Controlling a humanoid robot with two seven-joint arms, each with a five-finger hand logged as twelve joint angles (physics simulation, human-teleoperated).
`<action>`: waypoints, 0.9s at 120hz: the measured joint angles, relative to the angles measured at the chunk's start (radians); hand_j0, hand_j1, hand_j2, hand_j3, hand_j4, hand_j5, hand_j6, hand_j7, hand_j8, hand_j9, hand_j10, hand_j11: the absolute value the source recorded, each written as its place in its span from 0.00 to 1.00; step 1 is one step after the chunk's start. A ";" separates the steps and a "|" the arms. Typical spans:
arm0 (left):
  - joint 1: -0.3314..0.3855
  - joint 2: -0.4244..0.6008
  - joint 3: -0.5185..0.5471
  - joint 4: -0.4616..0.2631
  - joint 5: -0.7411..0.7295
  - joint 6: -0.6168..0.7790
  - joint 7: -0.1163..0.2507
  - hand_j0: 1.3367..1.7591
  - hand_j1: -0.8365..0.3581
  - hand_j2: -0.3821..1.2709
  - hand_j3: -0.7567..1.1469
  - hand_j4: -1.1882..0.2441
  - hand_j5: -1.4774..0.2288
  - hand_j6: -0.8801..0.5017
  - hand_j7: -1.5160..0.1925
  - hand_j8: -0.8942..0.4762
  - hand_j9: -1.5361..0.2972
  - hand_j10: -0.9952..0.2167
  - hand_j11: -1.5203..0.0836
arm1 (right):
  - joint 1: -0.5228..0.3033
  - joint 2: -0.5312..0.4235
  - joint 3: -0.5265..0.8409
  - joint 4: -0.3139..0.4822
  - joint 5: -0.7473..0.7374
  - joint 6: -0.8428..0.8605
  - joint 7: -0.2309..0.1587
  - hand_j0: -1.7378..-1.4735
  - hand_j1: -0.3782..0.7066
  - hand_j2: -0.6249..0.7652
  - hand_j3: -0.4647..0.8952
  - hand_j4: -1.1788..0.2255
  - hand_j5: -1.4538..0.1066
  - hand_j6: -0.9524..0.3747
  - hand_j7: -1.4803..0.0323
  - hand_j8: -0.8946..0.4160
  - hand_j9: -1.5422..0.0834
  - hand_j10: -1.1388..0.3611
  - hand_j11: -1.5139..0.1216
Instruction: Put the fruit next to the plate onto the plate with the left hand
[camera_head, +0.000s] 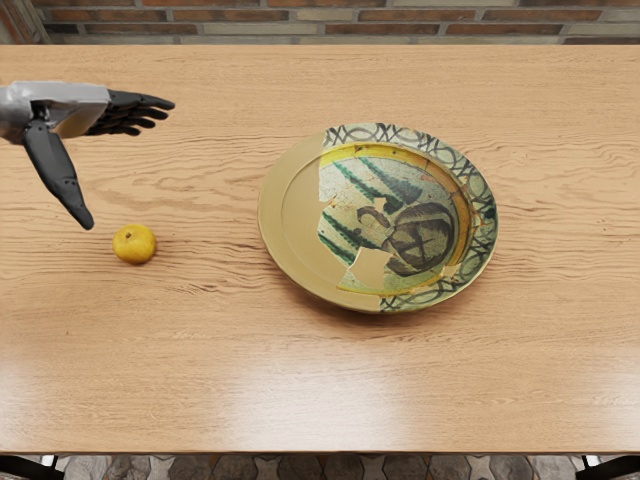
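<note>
- One fruit (134, 243), small, round and yellow, lies on the wooden surface (300, 380). It is well to the left of the plate (292, 212) and not touching it.
- One plate is in view: a wide round dish, gold on its left side and patterned in green and dark lines on its right, with nothing on it.
- One hand shows, the left hand (88, 115), whose arm comes in from the left edge. The right arm is out of view.
- The left hand hangs up and to the left of the fruit, clear of it. Its fingers (138, 108) are stretched out toward the right, and its thumb (58, 172) points down toward the surface, so it is spread wide and has hold of nothing.
- By my reading, the step in hand is the reach: the fruit is not yet grasped, so the task is barely begun.
- The next move seems to call for lowering the hand over the fruit, thumb on one side and fingers on the other, then closing gently. A fruit this round could roll away if nudged off-centre.
</note>
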 joint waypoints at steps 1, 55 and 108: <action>0.000 0.000 0.000 0.000 0.001 0.000 0.000 0.76 0.98 0.23 0.40 0.82 0.85 0.62 0.88 0.64 0.83 0.81 0.94 | 0.000 0.000 0.000 0.000 0.000 0.000 0.000 0.30 0.03 0.45 0.34 0.84 0.93 0.72 0.98 0.68 0.95 0.76 0.93; -0.010 -0.138 -0.014 -0.026 0.038 0.000 0.433 0.76 0.98 0.23 0.40 0.82 0.85 0.62 0.88 0.64 0.83 0.81 0.94 | -0.012 0.000 -0.002 0.000 0.000 0.000 0.000 0.30 0.03 0.45 0.34 0.84 0.93 0.72 0.98 0.68 0.95 0.76 0.93; 0.145 -0.229 -0.003 -0.210 0.496 0.270 0.480 0.76 0.98 0.23 0.40 0.82 0.85 0.62 0.88 0.64 0.83 0.81 0.94 | -0.012 0.000 0.000 0.001 0.000 0.000 0.000 0.30 0.03 0.45 0.34 0.84 0.93 0.72 0.98 0.68 0.95 0.76 0.93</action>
